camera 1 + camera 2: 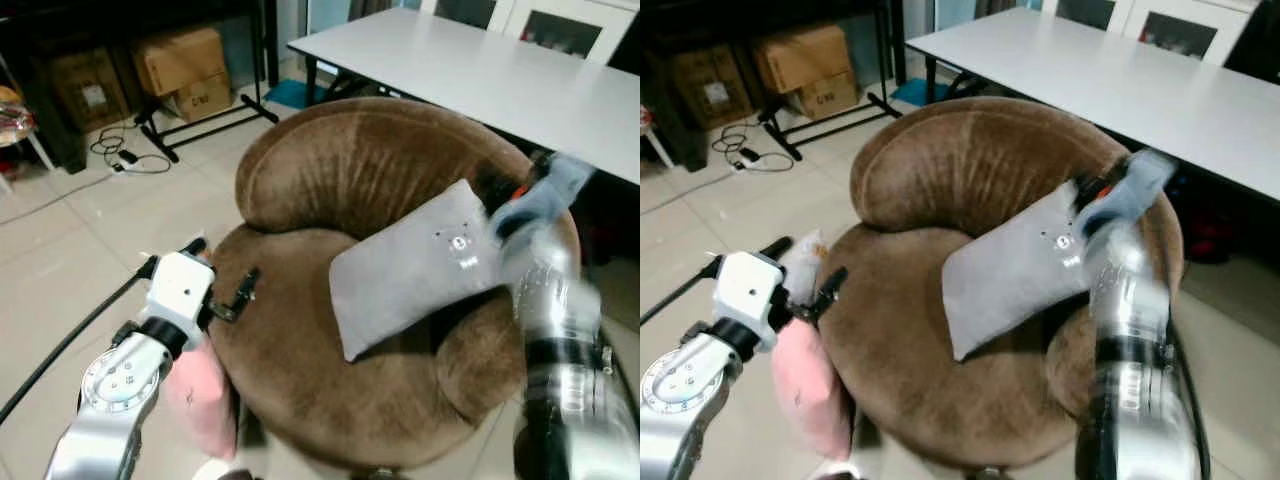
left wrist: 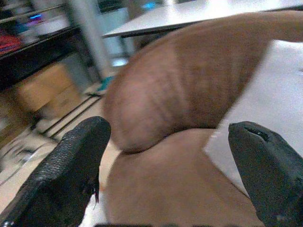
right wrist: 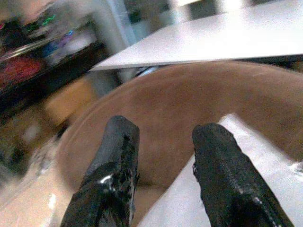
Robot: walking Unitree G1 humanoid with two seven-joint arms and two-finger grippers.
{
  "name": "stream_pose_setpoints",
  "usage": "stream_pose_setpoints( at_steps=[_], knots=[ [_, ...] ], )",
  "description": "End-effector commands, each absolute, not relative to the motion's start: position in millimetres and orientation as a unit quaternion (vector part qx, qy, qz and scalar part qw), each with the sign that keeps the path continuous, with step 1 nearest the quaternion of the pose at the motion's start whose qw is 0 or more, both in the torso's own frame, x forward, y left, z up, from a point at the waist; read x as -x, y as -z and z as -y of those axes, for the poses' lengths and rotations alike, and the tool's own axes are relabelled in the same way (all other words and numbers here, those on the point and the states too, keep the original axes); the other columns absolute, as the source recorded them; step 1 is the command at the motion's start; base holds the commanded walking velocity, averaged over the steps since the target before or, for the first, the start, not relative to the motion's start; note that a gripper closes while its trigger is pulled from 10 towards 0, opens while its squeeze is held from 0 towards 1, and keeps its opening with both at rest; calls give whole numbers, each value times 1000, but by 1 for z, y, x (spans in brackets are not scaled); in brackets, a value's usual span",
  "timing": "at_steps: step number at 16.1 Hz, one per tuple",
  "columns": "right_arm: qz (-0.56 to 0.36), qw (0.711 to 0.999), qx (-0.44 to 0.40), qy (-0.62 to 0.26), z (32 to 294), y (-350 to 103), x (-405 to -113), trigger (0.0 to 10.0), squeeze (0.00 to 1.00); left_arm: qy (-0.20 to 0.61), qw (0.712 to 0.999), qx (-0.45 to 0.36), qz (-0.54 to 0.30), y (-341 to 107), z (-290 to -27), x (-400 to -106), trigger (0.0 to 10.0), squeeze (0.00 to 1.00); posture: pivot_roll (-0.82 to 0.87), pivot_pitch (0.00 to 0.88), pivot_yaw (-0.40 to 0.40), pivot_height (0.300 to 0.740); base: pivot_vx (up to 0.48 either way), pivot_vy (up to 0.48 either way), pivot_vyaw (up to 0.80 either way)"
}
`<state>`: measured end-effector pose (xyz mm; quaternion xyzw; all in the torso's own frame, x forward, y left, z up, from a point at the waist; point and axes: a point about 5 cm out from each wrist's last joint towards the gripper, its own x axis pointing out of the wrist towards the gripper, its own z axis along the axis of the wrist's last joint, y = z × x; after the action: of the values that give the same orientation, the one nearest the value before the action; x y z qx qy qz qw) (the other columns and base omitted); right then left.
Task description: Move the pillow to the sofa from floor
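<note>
With the grey pillow (image 1: 420, 265) already lying on the brown sofa (image 1: 340, 170), draw your open, empty right end effector (image 3: 163, 156) back gently without dragging it, leaving the open left end effector (image 2: 170, 156) clear.

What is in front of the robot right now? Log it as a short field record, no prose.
sofa: round brown sofa, near a white table
pillow: grey pillow lying tilted on the sofa seat, against the right armrest
left gripper: left gripper open, at the sofa's left edge
right gripper: right gripper open, above the pillow's upper end
other: pink cushion beside the sofa
</note>
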<state>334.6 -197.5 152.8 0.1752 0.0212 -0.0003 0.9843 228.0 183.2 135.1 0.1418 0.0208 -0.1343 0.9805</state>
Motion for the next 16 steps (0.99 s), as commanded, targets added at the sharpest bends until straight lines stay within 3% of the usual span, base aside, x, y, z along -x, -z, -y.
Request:
stream_pose_setpoints(
  at_steps=[1,3,6,16],
  knots=[
    [-6,987,-154,-46,183,-170,-327,10000,0,111,983,-145,-15,-139,-186,-226,10000,0,-5,0,-43,740,0,0,0],
    [11,986,-141,-88,164,-171,-303,10000,0,78,986,-147,-17,-138,-191,-220,10000,0,-2,0,-53,740,0,0,0],
    [-36,989,-96,-106,148,-152,-277,10000,0,49,988,-147,-12,-141,-197,-214,10000,0,5,0,-67,740,0,350,0],
    [-56,994,-42,-88,145,-150,-271,10000,0,45,987,-152,-9,-144,-195,-218,10000,0,4,0,-65,740,0,425,0]
  ],
)
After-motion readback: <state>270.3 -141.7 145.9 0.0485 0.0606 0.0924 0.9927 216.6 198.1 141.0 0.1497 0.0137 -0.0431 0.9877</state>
